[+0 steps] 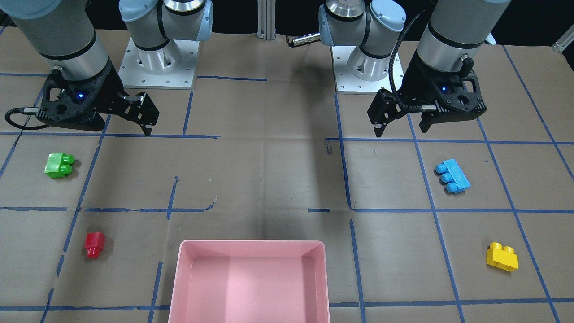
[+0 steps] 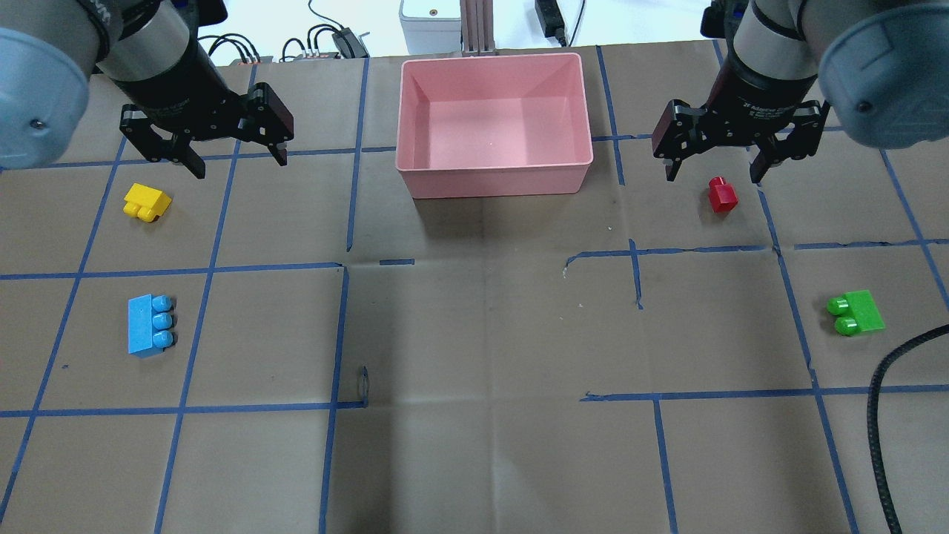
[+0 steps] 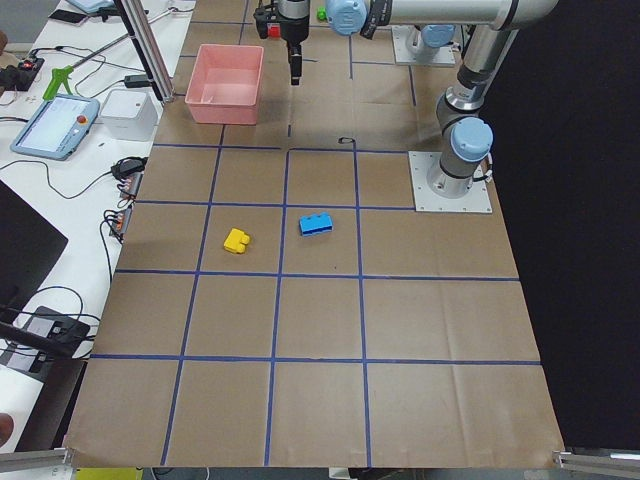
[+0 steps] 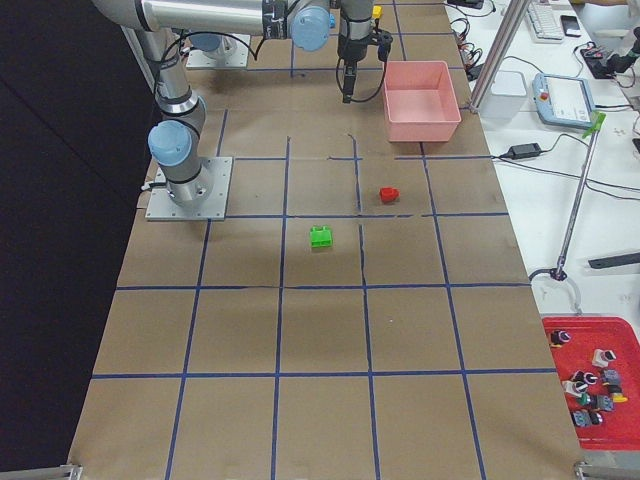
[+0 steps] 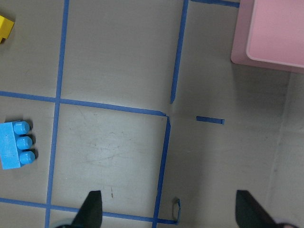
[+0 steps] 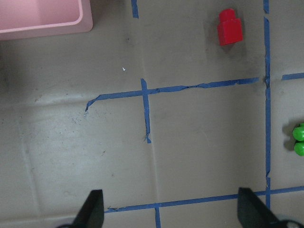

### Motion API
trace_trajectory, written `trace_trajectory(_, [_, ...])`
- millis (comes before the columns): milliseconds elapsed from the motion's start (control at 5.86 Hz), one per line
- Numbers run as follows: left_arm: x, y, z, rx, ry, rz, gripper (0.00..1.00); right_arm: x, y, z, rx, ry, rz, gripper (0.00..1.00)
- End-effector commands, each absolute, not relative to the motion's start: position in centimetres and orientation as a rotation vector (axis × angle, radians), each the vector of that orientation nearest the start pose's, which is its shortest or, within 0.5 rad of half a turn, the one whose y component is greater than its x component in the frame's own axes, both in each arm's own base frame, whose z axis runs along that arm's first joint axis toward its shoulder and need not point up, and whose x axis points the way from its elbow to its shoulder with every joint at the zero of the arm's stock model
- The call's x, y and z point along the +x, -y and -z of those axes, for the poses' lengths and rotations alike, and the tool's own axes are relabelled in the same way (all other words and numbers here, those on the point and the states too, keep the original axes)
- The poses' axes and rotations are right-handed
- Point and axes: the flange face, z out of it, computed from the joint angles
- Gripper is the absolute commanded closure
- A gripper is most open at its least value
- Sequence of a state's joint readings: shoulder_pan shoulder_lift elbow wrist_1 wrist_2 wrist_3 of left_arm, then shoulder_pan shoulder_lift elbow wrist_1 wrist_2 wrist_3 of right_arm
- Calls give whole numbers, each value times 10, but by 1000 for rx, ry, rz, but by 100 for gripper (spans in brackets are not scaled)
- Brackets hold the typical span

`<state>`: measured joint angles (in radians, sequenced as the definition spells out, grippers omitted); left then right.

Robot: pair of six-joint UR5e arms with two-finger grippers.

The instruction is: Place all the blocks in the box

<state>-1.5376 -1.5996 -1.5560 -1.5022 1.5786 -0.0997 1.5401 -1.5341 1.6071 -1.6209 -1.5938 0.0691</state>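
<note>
The pink box stands empty at the table's far middle edge; its rim also shows in the front view. The four blocks lie on the table outside it. On my left side are the yellow block and the light-blue block. On my right side are the red block and the green block. My left gripper is open and empty, above the table, nearer the light-blue block than the yellow one. My right gripper is open and empty, raised above the table, over the red block in the overhead view.
The brown table cover carries a blue tape grid. The two arm bases stand at the robot's edge. A black cable hangs at the near right. A bench with devices and a red parts tray lies beyond the table.
</note>
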Motion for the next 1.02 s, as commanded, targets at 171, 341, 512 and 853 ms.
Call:
trace_trajectory(171, [-115,513,-488,-209,-3126,92,1,116,507,-457,157,-3161,-41,0])
trace_trajectory(341, [-115,513,-488,-209,-3128,89,1,116,507,-457,157,-3161,-43,0])
trace_trajectory(512, [-115,513,-488,-209,-3128,89,1,116,507,-457,157,-3161,-43,0])
trace_trajectory(853, [-111,505,-496,-221,-3123,113,1,115,506,-458,160,-3162,-45,0])
